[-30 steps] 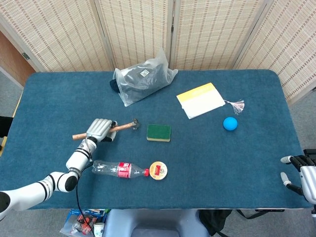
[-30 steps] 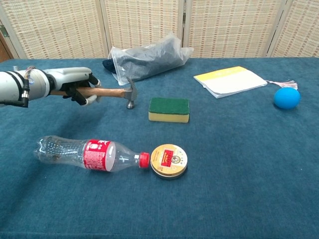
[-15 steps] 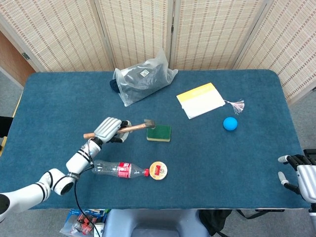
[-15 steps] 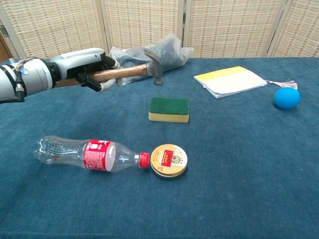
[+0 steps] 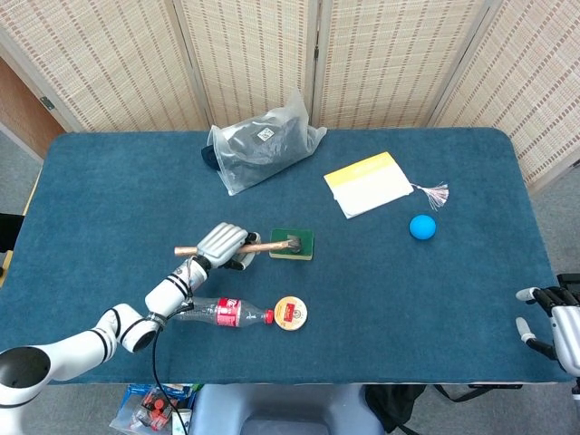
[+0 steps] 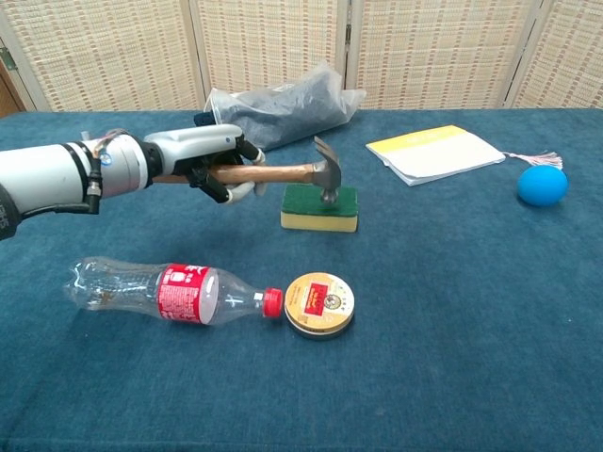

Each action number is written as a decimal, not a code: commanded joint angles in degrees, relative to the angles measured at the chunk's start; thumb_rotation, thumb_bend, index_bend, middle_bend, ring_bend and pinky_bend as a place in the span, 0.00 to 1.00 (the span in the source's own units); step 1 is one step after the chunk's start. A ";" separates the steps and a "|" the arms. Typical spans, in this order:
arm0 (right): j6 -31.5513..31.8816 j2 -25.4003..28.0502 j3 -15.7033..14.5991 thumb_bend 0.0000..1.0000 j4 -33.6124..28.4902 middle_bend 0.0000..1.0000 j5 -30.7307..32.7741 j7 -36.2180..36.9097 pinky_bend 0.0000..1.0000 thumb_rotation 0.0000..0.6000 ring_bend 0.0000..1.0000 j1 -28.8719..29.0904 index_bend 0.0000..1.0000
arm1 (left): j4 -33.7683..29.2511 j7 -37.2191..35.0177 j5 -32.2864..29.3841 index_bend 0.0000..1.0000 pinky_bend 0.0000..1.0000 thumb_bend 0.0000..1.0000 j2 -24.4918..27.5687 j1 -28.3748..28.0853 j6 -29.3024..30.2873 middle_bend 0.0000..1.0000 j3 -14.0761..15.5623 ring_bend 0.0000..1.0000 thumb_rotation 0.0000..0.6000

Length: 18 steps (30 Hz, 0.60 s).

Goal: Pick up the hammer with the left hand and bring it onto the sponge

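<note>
My left hand [image 5: 223, 245] [image 6: 209, 162] grips the wooden handle of a hammer [image 5: 263, 246] [image 6: 283, 173]. The handle lies roughly level and its metal head [image 6: 327, 168] hangs over the green-topped sponge [image 5: 302, 241] [image 6: 320, 209], at or just above its top; contact cannot be told. The sponge sits mid-table on the blue cloth. My right hand [image 5: 551, 324] shows only at the lower right edge of the head view, off the table, fingers apart and holding nothing.
A plastic bottle with a red label [image 5: 220, 312] [image 6: 170, 291] and a round tin [image 5: 291, 313] [image 6: 319, 303] lie in front of the left arm. A filled plastic bag [image 5: 263, 143] [image 6: 278, 113], a yellow-edged notebook [image 5: 369, 183] [image 6: 433, 153] and a blue ball [image 5: 422, 227] [image 6: 542, 185] sit farther back and right.
My left hand has carried the hammer to the right, so its head has gone from left of the sponge to over it. The right hand has barely shifted.
</note>
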 commanded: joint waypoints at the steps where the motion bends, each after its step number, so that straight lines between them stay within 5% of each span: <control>1: 0.11 0.03 0.01 0.35 0.06 0.43 0.06 0.10 0.30 1.00 0.29 -0.10 0.37 | 0.81 2.81 -2.16 0.72 0.93 0.58 -0.55 -0.73 -2.44 0.92 -0.13 0.88 1.00; 18: 0.16 -0.23 0.09 0.35 0.26 0.43 -0.41 0.22 0.30 1.00 0.29 0.01 0.37 | -5.54 1.26 -3.71 0.72 0.93 0.58 4.18 1.14 -0.85 0.92 -0.71 0.89 1.00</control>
